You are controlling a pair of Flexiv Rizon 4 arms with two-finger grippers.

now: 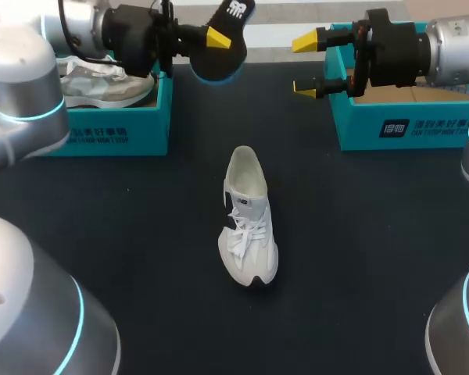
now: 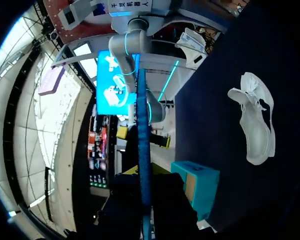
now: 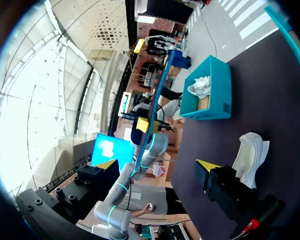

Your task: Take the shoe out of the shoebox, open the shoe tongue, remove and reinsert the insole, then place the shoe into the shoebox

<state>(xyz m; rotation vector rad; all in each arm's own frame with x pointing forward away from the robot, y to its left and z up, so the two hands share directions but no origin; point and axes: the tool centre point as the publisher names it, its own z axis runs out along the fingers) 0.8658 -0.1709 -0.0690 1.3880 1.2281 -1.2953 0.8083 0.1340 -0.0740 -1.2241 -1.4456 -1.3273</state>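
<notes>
Dark table (image 1: 141, 234), one white shoe (image 1: 248, 219), two teal shoeboxes (image 1: 117, 129) (image 1: 410, 125), left jaws clamped on one insole (image 1: 228, 35), right jaws apart.

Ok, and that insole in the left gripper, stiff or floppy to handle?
Probably light and bendy: the insole looks thin, almost a blue line edge-on in the left wrist view. It holds its shape above and below the left gripper without drooping, so it is likely springy rather than limp. Pinched at one spot, it could pivot.

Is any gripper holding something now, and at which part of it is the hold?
The left gripper pinches the insole by its two flat faces, around the middle of its length. The right gripper holds nothing.
</notes>
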